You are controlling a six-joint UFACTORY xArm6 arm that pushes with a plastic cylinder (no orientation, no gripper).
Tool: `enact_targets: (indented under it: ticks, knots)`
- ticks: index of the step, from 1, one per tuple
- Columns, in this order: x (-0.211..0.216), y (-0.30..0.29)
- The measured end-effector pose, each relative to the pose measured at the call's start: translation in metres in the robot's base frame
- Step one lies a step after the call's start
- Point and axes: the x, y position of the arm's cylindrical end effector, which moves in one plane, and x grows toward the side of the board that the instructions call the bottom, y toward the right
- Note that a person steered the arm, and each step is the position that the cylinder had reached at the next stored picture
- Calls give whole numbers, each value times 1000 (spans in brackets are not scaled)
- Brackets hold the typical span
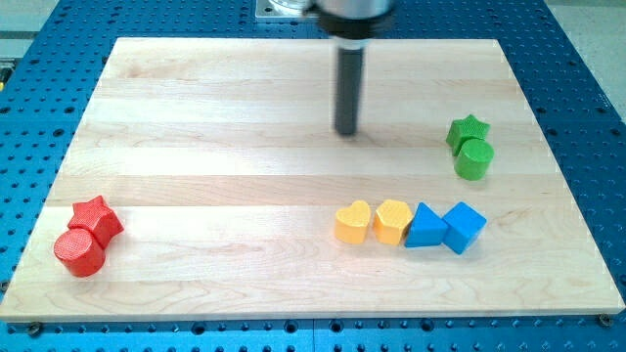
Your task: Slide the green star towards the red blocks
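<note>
The green star (468, 130) sits at the view's right, touching a green cylinder (474, 159) just below it. The red star (97, 220) and a red cylinder (79, 251) sit together at the view's lower left, far from the green star. My tip (346, 131) stands on the board near the top middle, well to the left of the green star and apart from every block.
A row of blocks lies at the lower middle right: a yellow heart (353, 222), a yellow block (392, 220), a blue triangle (424, 227) and a blue cube (464, 227). The wooden board (225, 147) lies on a blue perforated table.
</note>
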Motion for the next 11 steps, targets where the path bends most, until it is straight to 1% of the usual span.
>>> enact_targets:
  ticks: [1,2,3,4,5,6,7,9,10,11]
  knots:
    - [-8,64]
    - [-2,153]
    - [6,226]
    - [31,226]
    - [30,175]
    - [24,104]
    - [25,-4]
    - [27,48]
    - [71,14]
    - [91,-35]
